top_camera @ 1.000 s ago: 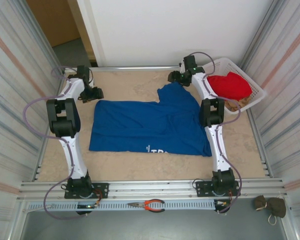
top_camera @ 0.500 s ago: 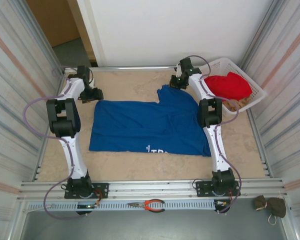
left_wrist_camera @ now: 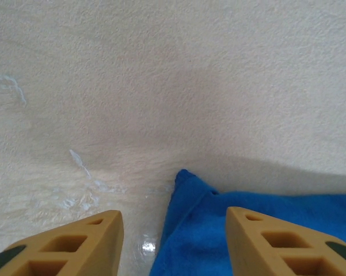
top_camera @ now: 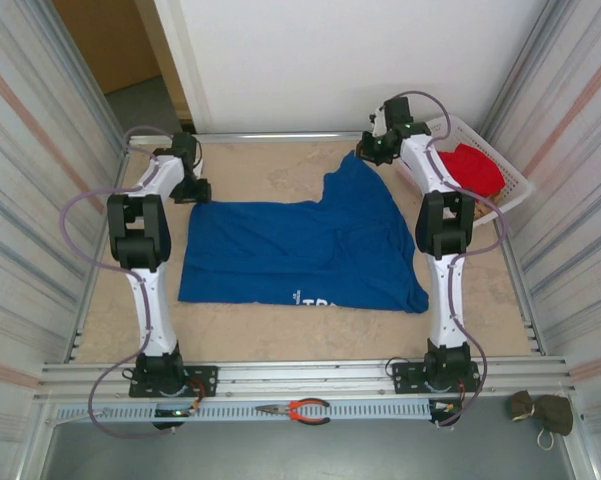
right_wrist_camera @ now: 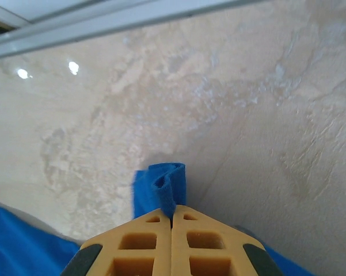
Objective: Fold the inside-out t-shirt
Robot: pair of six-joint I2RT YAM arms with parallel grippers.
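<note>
Top view: beige counter (top_camera: 260, 170) bearing the inside-out t-shirt (top_camera: 300, 250), spread almost flat at centre, hem with white lettering toward the arm bases, one far corner drawn up toward the rear right. Judged as the opening step of the fold — securing the two far corners before carrying any cloth over. At the rear right, a white basket (top_camera: 510, 160) holding a red garment (top_camera: 475, 168), beside the right arm and apart from the shirt.

At the drawn-up far corner, the right gripper (top_camera: 372, 152); in its wrist view, the right gripper (right_wrist_camera: 171, 214) closed on a small rolled tuck of blue cloth, fingers meeting with no gap. At the far left corner, the left gripper (top_camera: 194, 192); in its wrist view, the left gripper (left_wrist_camera: 174, 217) with jaws parted astride the corner tip, low over the counter, cloth between them not yet pinched.

Next move, as judged: closing the left gripper with enough cloth inside the jaws, then raising both corners together and bringing them evenly toward the hem — uneven travel likely to skew the crease.

Hard to make out: the hem lettering, cut short and unreadable; the number of cloth layers inside the right pinch; the shirt's right edge, partly behind the right arm; any contact between the left fingertips and the counter.
</note>
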